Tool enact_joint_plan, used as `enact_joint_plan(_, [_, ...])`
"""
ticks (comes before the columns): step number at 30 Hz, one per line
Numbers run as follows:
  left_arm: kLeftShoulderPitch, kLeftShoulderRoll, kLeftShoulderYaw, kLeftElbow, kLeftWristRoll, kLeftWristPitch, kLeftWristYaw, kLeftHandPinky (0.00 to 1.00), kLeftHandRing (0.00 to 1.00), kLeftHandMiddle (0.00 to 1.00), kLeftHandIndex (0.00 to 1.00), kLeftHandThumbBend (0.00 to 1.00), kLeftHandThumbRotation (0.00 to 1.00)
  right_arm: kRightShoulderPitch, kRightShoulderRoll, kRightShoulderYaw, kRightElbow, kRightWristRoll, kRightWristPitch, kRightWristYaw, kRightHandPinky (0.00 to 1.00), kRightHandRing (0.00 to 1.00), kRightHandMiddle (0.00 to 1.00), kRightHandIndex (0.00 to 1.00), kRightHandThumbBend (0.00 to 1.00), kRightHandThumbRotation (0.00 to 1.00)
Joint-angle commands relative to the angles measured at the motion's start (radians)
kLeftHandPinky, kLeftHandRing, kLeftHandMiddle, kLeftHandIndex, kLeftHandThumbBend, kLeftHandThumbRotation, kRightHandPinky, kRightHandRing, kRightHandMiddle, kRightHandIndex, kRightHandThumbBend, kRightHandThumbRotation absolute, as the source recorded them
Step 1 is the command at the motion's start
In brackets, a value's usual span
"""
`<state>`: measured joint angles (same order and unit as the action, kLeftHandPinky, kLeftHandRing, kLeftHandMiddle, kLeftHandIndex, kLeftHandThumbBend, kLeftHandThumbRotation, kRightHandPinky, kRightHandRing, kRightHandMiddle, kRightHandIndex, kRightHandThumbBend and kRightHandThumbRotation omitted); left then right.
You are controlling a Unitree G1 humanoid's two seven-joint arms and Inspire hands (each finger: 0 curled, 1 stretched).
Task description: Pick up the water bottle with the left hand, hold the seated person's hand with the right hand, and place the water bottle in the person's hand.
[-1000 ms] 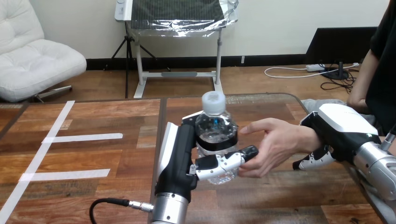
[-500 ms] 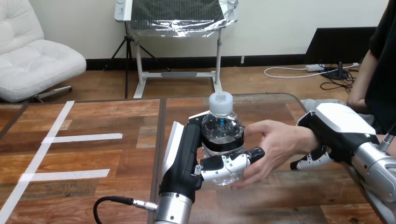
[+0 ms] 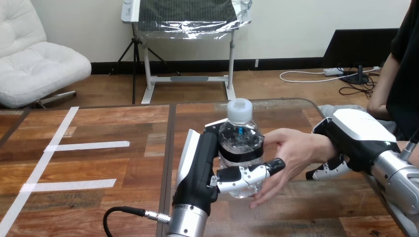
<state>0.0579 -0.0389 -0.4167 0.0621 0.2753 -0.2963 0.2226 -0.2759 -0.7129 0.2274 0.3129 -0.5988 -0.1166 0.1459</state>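
Observation:
A clear water bottle (image 3: 239,138) with a white cap and a dark label band is held upright above the table in my left hand (image 3: 202,165), whose fingers and thumb curl round its lower body. The person's hand (image 3: 286,155) reaches in from the right, open, its palm against the bottle's right side and its fingers under my fingertips. My right hand (image 3: 353,136) sits over the person's wrist at the right, with its fingers (image 3: 328,170) curled under that wrist.
The wooden table (image 3: 99,168) carries strips of white tape (image 3: 86,145) at the left. A dark seam runs down the table just left of my left arm. The person sits at the right edge.
My left hand has carried the bottle to the right, into the person's open palm. The person's fingers now lie beside the bottle's lower right side. My right hand has stayed on the wrist.

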Motion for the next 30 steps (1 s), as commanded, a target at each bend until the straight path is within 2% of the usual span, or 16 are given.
enact_joint_plan(1, [-0.090,-0.105,-0.015,-0.019,-0.010,-0.004,0.002,0.32,0.37,0.42,0.44,0.69,0.00,-0.020,-0.039,-0.040,-0.014,-0.014,0.018,-0.009,0.20,0.25,0.33,0.37,0.75,0.00])
enact_joint_plan(8, [-0.088,-0.109,-0.023,-0.026,-0.013,0.005,-0.003,0.32,0.37,0.41,0.44,0.69,0.00,-0.023,-0.038,-0.040,-0.009,-0.010,0.010,-0.007,0.21,0.26,0.34,0.38,0.76,0.00])
enact_joint_plan(17, [-0.090,-0.113,-0.035,-0.026,-0.011,0.007,-0.001,0.32,0.37,0.42,0.44,0.69,0.00,-0.026,-0.034,-0.042,0.022,-0.007,-0.038,-0.038,0.20,0.25,0.33,0.37,0.77,0.00])
enact_joint_plan(20, [-0.089,-0.116,-0.040,-0.029,-0.007,0.016,0.000,0.32,0.37,0.41,0.44,0.69,0.00,-0.027,-0.032,-0.042,0.026,-0.011,-0.038,-0.042,0.19,0.25,0.32,0.36,0.77,0.00])
enact_joint_plan(30, [-0.087,-0.115,-0.072,-0.059,0.064,0.089,0.028,0.30,0.35,0.41,0.44,0.69,0.00,-0.030,-0.032,-0.043,0.033,-0.013,-0.046,-0.042,0.17,0.23,0.31,0.35,0.76,0.00])
